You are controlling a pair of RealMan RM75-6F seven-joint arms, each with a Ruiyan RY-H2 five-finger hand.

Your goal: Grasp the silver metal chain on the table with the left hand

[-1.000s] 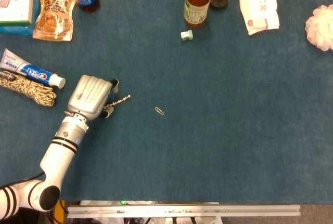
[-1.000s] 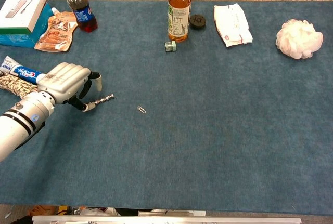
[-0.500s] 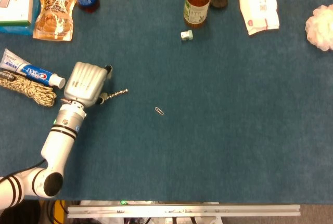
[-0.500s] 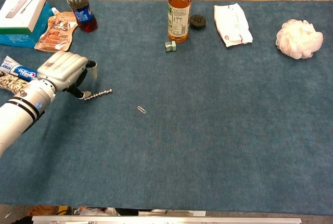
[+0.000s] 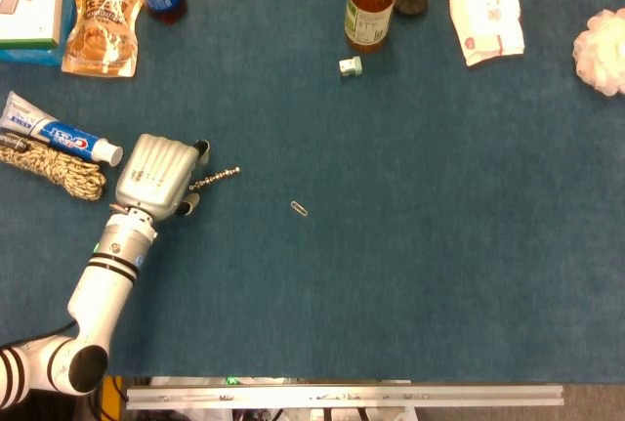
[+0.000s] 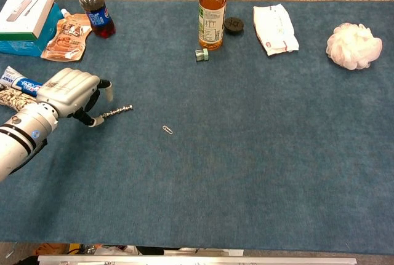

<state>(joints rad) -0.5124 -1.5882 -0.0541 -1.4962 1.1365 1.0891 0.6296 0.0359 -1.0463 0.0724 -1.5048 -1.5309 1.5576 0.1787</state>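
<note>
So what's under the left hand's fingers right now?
The near end of the silver metal chain runs in under the left hand, its far end lying out on the blue table. The fingers stand apart and don't pinch it.

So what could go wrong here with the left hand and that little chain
The left hand has only its thumb at the near end of the chain, and the rest lies out on the table, so it may slip free on lifting. The toothpaste and rope lie close beside the hand and could get knocked.
</note>
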